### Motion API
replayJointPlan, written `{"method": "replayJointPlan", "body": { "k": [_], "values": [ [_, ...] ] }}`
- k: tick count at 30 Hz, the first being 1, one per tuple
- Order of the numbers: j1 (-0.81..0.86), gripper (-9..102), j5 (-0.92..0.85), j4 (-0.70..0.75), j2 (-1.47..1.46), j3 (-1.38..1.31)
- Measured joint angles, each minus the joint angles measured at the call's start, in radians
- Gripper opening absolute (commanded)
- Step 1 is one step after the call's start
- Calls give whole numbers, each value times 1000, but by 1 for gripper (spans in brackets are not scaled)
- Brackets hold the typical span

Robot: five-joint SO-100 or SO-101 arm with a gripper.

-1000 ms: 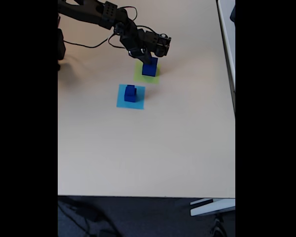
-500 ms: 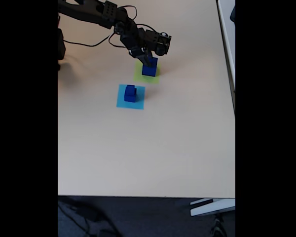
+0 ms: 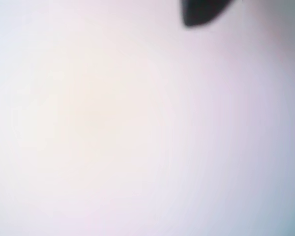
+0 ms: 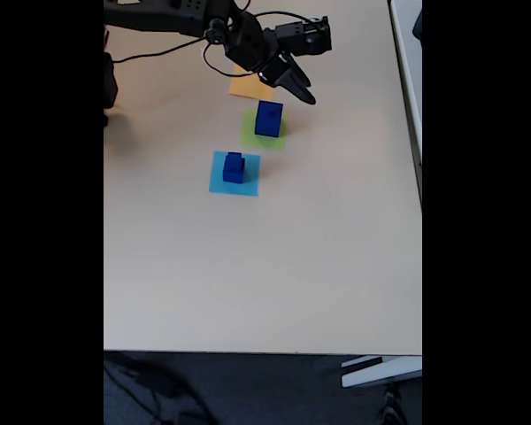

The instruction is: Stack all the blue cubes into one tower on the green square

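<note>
In the fixed view a dark-blue cube (image 4: 268,119) stands on the green square (image 4: 254,137); it looks tall, and I cannot tell whether it is one cube or two stacked. Another blue cube (image 4: 234,168) sits on a light-blue patch (image 4: 218,180) and seems to carry a smaller cube on top. My gripper (image 4: 301,92) hangs above and to the right of the green square, open, with nothing between its fingers and clear of the cube. The wrist view is a blurred pale surface with one dark fingertip (image 3: 200,13) at the top edge.
An orange square patch (image 4: 249,87) lies just behind the green one, partly under the arm (image 4: 186,12). A black cable (image 4: 150,55) trails at the back left. The table's near edge (image 4: 262,352) runs across the bottom and its right edge (image 4: 419,177) stands at the right.
The gripper opened partway and rose up and to the right. The orange patch, hidden before, now shows. The cubes have not moved.
</note>
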Motion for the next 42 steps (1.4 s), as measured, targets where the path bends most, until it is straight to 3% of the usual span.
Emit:
{"method": "replayJointPlan", "body": {
  "k": [17,42],
  "values": [
    [149,21,15,54,164,407],
    [233,26,-46,52,190,517]
  ]
}}
